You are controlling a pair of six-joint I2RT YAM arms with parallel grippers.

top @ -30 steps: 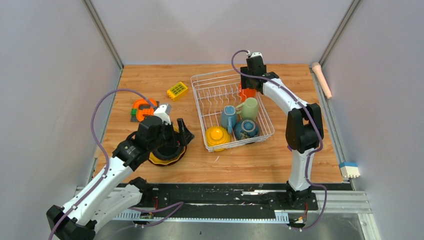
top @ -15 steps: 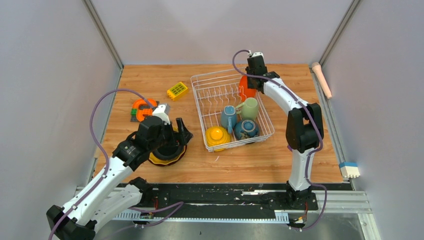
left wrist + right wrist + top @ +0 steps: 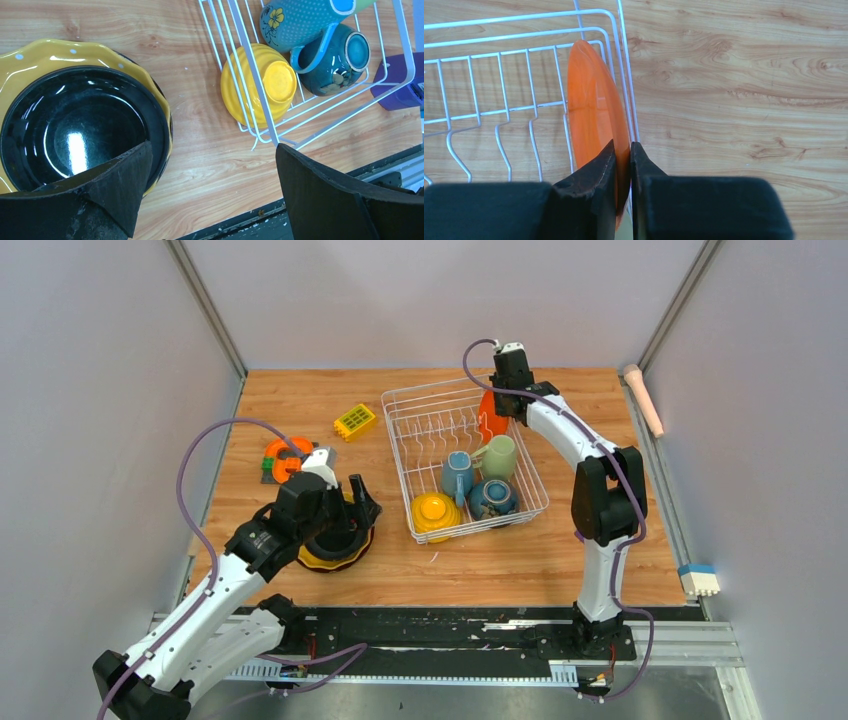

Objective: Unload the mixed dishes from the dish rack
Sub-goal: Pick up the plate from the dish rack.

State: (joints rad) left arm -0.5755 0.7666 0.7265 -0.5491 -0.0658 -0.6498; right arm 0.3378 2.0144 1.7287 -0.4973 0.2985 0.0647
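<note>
A wooden tabletop carries a white wire dish rack. In its far right corner an orange plate stands on edge, its rim running straight away from the right arm's fingers, which are closed on its near edge. The left arm's fingers gape wide and empty over a dark bowl, well apart.

The jaws hide the lower rim of the orange plate.
</note>
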